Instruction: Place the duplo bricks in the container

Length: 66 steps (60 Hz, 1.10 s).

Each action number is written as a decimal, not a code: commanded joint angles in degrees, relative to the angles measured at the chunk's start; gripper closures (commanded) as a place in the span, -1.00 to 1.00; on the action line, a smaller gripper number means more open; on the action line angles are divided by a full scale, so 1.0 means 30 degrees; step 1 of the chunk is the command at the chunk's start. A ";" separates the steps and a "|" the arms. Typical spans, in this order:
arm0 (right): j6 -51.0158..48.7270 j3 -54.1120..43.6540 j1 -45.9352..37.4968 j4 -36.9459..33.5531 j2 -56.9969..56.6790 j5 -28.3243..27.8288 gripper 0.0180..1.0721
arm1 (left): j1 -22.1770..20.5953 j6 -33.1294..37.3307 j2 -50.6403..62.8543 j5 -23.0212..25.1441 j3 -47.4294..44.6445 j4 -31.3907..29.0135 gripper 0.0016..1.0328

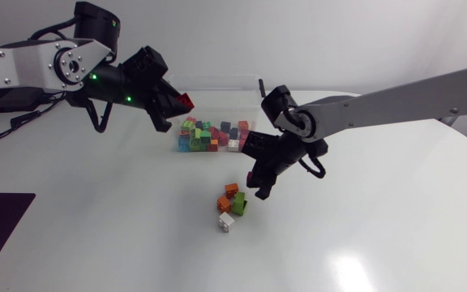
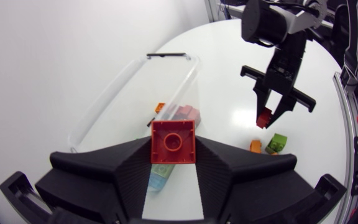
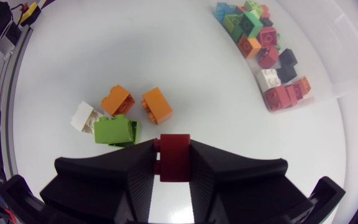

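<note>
Head view: left gripper clamps a red square plastic brick above the clear plastic container; right gripper, at its five o'clock, pinches a dark-red plastic brick.

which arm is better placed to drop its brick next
Left: left hand holds a red square brick above the clear plastic container; the right hand's dark red brick is over the table.

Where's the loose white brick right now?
On the table near the middle of the head view, outside the container: the loose white brick lies beside the green brick and two orange bricks, just ahead of the right gripper.
</note>
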 commanded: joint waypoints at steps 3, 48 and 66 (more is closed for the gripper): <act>0.0203 0.0231 -0.0175 -0.0829 -0.1439 0.0070 0.64 | 0.0162 -0.1875 0.1108 0.0217 0.1910 0.0734 0.41; 0.3162 0.2575 0.0382 -0.1063 -0.3754 0.0040 0.64 | 0.0778 -0.6739 0.8022 -0.0954 1.1197 0.0588 -0.90; 0.5096 0.5563 0.0089 0.0343 -0.2377 0.0245 0.63 | 0.0954 -0.6153 0.3364 -0.1159 0.7037 -0.0320 -0.90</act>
